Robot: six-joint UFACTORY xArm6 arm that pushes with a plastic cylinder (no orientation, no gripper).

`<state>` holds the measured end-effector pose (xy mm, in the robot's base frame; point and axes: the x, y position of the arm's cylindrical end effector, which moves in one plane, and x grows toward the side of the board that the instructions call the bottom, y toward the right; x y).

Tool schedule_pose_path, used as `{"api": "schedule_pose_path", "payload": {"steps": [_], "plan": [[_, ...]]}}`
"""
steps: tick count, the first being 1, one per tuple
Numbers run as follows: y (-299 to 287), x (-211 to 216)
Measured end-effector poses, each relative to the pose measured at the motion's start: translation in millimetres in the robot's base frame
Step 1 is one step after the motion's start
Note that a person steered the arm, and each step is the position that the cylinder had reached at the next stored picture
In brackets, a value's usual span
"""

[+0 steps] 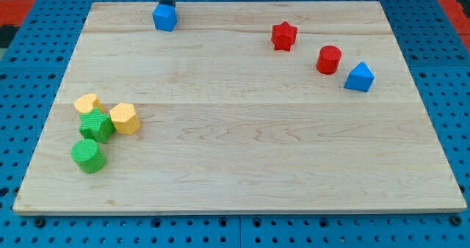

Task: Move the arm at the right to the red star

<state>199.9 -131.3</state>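
Resting at the upper left of the frame: my tip (166, 6), the lower end of the dark rod, meeting the top edge of the blue cube-like block (165, 17); no fingers on this rod, so nothing to open or close. Sitting at the upper right of the pale wooden board (242, 138): the red star block (283, 36), well apart from the tip. Trailing down and rightward from the star: a red cylinder (329, 59), then a blue wedge-shaped block (359, 77). Clustering at the lower left: two yellow blocks (87, 103) (125, 119), a green block (97, 125) touching both, a green cylinder (89, 155) just below.
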Motion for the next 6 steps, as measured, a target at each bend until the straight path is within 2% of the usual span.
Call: {"api": "schedule_pose_path", "payload": {"steps": [2,4,5,6], "plan": [[22,15],[167,14],[258,14],[301,50]]}}
